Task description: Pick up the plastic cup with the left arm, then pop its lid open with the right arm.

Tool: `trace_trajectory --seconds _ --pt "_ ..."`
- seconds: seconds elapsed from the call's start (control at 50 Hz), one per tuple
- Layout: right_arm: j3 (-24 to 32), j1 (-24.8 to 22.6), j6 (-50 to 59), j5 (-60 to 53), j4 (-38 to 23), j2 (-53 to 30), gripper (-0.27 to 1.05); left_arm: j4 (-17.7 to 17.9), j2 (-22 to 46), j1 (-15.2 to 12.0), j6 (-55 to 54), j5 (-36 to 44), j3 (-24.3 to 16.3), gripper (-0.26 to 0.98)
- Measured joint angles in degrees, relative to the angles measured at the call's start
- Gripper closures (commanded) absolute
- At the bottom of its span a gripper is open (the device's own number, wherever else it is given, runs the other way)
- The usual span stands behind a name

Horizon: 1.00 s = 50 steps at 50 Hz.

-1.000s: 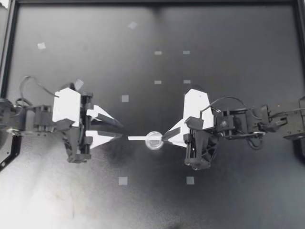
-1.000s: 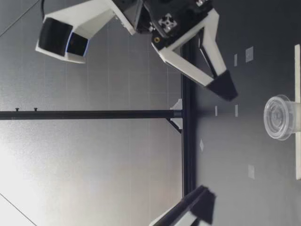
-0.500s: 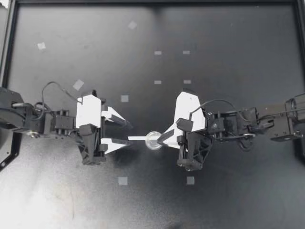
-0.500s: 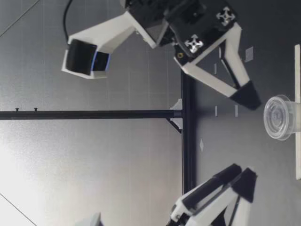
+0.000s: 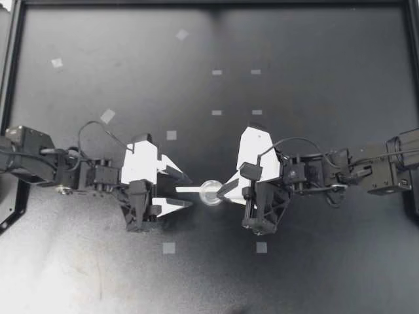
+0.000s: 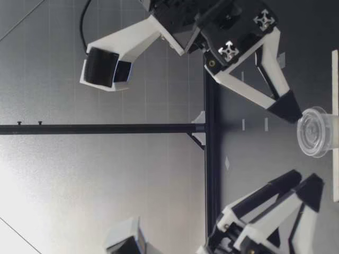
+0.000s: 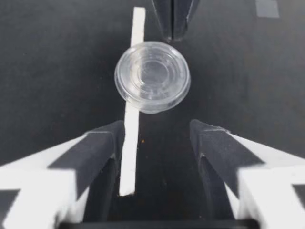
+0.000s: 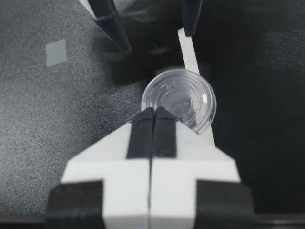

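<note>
Clear cup [image 5: 211, 192] stands on the table between both grippers, on a white strip [image 5: 182, 190] — not lifted, nothing gripped. Right gripper [image 5: 220, 191] pressed together, tip at the cup's rim; contact unclear. Left gripper [image 5: 191, 191] spread, cup just ahead of its fingers. Table [image 5: 314, 65] open beyond — frame rail [image 5: 13, 78] well apart.
</note>
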State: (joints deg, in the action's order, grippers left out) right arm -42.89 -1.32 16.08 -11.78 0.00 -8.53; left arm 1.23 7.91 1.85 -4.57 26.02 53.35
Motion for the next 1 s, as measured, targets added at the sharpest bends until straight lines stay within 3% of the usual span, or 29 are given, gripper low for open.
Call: trace_trajectory --seconds 1.0 --pt "1.05 0.35 0.09 -0.26 0.00 -2.55 0.88 0.09 8.00 0.00 0.26 0.09 -5.89 0.14"
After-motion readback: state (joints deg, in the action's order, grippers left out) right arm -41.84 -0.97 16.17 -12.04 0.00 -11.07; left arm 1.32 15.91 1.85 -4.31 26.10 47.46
